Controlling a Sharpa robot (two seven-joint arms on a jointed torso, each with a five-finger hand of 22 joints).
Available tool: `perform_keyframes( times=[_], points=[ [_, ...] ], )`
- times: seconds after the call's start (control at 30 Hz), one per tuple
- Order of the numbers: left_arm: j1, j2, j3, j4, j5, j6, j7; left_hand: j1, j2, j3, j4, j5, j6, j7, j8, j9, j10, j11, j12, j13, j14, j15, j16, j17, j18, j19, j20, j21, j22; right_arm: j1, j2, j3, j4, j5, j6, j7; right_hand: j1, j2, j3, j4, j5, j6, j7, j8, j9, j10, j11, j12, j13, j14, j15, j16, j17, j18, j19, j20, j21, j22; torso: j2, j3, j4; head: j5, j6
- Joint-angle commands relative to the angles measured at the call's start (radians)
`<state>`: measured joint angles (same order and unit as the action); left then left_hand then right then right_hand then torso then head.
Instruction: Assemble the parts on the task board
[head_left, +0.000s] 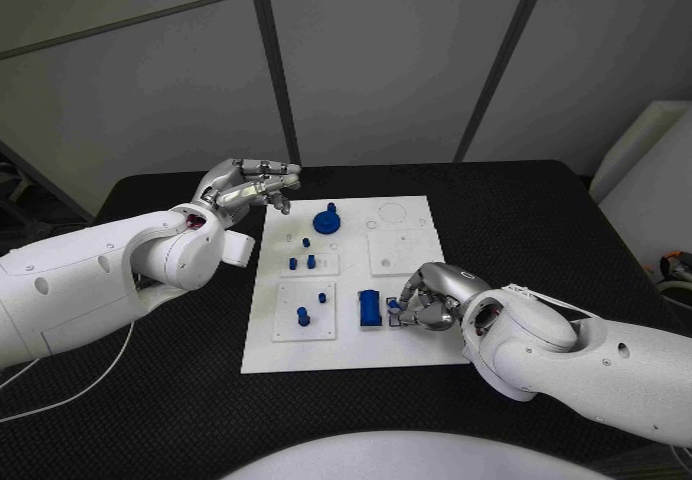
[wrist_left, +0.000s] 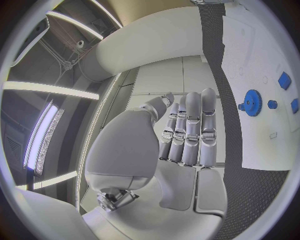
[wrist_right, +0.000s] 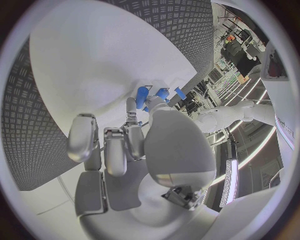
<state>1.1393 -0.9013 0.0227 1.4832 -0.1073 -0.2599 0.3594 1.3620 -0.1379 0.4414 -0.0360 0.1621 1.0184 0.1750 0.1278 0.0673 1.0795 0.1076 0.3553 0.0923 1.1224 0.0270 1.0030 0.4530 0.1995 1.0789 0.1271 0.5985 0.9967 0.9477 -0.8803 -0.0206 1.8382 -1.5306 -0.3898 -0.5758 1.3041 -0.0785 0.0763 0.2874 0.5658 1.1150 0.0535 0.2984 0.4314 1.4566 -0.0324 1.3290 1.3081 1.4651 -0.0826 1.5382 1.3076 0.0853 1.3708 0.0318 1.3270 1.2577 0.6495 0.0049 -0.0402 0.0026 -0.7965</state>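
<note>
The white task board (head_left: 411, 340) lies in the middle of the black table. On it are a blue gear (head_left: 329, 220), short blue pegs (head_left: 302, 262), two upright blue parts (head_left: 304, 316) and a long blue block (head_left: 369, 308). My right hand (head_left: 428, 297) is raised over the board just right of the block. Its curled fingertips pinch a small blue part (head_left: 394, 320), which the right wrist view shows between thumb and finger (wrist_right: 147, 106). My left hand (head_left: 248, 185) hovers off the board's far left corner, fingers stretched out (wrist_left: 187, 135) and holding nothing. The gear (wrist_left: 252, 102) lies to its right.
One square white plate with shallow recesses (head_left: 402, 250) sits on the board's right half. Bare black table (head_left: 548, 230) surrounds the board. A white box (head_left: 642, 170) stands off the table at the right.
</note>
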Motion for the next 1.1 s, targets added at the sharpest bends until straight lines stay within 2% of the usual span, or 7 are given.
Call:
perform_keyframes(
  times=[0.03, 0.27, 0.7, 0.93, 1.1],
  points=[
    [0.001, -0.001, 0.001, 0.002, 0.000, 0.012, 0.002, -0.003, 0.008, -0.007, -0.001, 0.000, -0.004, 0.006, 0.006, 0.000, -0.007, -0.002, 0.004, 0.002, -0.008, 0.002, 0.000, -0.002, -0.017, -0.007, 0.002, -0.002, -0.002, 0.000, 0.003, -0.001, -0.002, 0.009, 0.026, -0.004, -0.024, 0.006, -0.008, 0.003, -0.010, 0.023, -0.018, 0.006, 0.006, 0.011, -0.001, 0.014, 0.089, 0.095, -0.007, 0.006, 0.213, -0.013, 0.007, -0.005, 0.005, 0.003, 0.000, 0.0006, 0.0003, 0.001, 0.000],
    [0.001, -0.001, 0.001, 0.002, 0.000, 0.013, 0.001, -0.003, 0.009, -0.007, -0.001, 0.000, -0.005, 0.006, 0.006, 0.000, -0.009, -0.002, 0.006, 0.002, -0.008, 0.002, 0.001, -0.002, -0.017, -0.007, 0.002, -0.004, -0.002, 0.000, 0.010, -0.001, -0.005, 0.008, 0.025, -0.004, -0.082, 0.020, -0.029, 0.004, 0.014, 0.025, -0.019, 0.016, 0.016, 0.019, -0.003, 0.028, 0.102, 0.095, -0.009, 0.007, 0.215, -0.013, 0.009, -0.007, 0.006, 0.006, 0.000, 0.0009, -0.0002, 0.000, 0.001],
    [0.001, -0.001, 0.001, 0.001, 0.000, 0.014, -0.001, -0.004, 0.009, -0.007, 0.000, 0.000, -0.005, 0.006, 0.006, 0.000, -0.009, -0.001, 0.006, 0.001, -0.008, 0.002, 0.001, -0.002, -0.017, -0.007, 0.002, -0.004, -0.002, 0.000, 0.012, -0.001, -0.008, -0.002, 0.016, -0.005, -0.134, 0.042, -0.059, 0.005, -0.004, 0.025, -0.021, 0.023, 0.024, 0.024, -0.003, 0.037, 0.111, 0.096, -0.009, 0.008, 0.217, -0.014, 0.010, -0.008, 0.007, 0.008, 0.000, 0.0002, 0.0006, -0.001, 0.003],
    [0.001, 0.000, 0.001, 0.001, 0.000, 0.015, -0.002, -0.004, 0.009, -0.007, 0.000, 0.000, -0.005, 0.006, 0.006, 0.000, -0.009, -0.001, 0.006, 0.001, -0.008, 0.002, 0.001, -0.002, -0.017, -0.007, 0.002, -0.004, -0.002, 0.000, 0.003, -0.001, 0.004, -0.003, -0.006, 0.006, -0.151, 0.042, -0.079, 0.003, -0.033, 0.023, -0.021, 0.026, 0.029, 0.024, -0.004, 0.037, 0.113, 0.096, -0.009, 0.008, 0.217, -0.014, 0.010, -0.008, 0.007, 0.010, -0.001, 0.0009, 0.0002, 0.001, 0.004],
    [0.001, -0.001, 0.001, 0.001, 0.000, 0.016, -0.003, -0.004, 0.009, -0.007, 0.000, 0.000, -0.005, 0.006, 0.006, 0.000, -0.009, -0.001, 0.006, 0.001, -0.008, 0.002, 0.001, -0.002, -0.017, -0.007, 0.002, -0.004, -0.002, 0.000, -0.020, -0.001, 0.024, -0.001, -0.023, 0.047, -0.129, 0.027, -0.096, -0.003, -0.082, 0.018, -0.022, 0.029, 0.034, 0.022, -0.004, 0.033, 0.112, 0.096, -0.010, 0.009, 0.219, -0.014, 0.010, -0.008, 0.007, 0.010, -0.001, 0.0013, -0.0020, 0.003, 0.005]
  ],
)
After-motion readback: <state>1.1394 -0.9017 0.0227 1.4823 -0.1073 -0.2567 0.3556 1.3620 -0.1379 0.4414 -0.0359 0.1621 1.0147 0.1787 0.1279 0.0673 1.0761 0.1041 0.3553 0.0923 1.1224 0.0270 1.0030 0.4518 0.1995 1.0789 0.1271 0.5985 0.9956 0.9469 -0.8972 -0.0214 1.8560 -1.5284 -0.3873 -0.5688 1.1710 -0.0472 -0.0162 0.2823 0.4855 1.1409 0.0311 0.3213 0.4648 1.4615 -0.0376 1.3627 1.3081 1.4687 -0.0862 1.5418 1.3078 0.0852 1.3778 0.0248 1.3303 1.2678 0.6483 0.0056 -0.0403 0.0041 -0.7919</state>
